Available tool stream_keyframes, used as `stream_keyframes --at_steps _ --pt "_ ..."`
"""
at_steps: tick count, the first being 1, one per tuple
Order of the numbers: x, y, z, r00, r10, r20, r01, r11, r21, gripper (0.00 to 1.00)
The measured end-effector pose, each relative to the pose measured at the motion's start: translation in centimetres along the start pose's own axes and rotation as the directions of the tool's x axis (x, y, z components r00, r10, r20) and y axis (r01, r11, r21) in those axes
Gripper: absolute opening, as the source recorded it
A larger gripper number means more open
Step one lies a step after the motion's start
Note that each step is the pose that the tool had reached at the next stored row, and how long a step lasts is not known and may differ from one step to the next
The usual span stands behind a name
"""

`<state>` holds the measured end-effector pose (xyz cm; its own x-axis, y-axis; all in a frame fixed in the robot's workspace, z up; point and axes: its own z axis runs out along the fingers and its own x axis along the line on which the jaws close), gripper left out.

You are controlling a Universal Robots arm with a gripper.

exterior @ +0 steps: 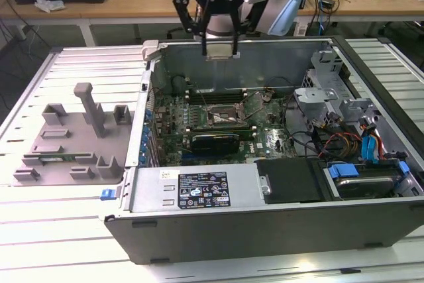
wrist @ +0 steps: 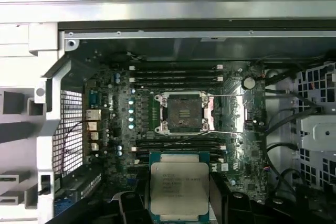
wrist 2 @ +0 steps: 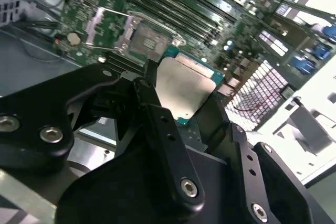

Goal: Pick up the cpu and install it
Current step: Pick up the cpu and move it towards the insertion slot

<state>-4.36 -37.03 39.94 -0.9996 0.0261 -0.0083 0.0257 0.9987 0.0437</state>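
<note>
My claw pinches the cpu by two opposite edges, so its flat face hangs level over the open case. The socket on the board below lies unlatched, I judge to receive it.

The hand clasps the cpu — the uncovered socket lies apart.

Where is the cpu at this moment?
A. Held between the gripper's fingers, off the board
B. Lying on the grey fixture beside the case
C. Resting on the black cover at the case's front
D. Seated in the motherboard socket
A: in the first wrist view the cpu sits clamped in the gripper, while the socket on the motherboard lies open and empty.
</note>
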Motion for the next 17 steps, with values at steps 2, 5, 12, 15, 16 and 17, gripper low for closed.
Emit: stream_keyframes --at_steps 2,5,12,15,16,17 --pt "-1.1 0.03 0.01 1.0 0.0 0.0 0.0 1.0 0.0 0.54" --pt "-2.23 0.06 0.02 1.0 0.0 0.0 0.0 1.0 0.0 0.54" --pt "-4.01 0.1 0.04 1.0 0.0 0.0 0.0 1.0 0.0 0.54" --pt "-4.01 0.1 0.25 1.0 0.0 0.0002 0.0 1.0 -0.0003 0.54" --pt "-3.97 0.09 0.4 1.0 0.0 0.0001 0.0 1.0 0.0 0.54" --pt "-3.74 0.06 0.86 1.0 0.0 0.0 0.0 1.0 0.0 0.54"
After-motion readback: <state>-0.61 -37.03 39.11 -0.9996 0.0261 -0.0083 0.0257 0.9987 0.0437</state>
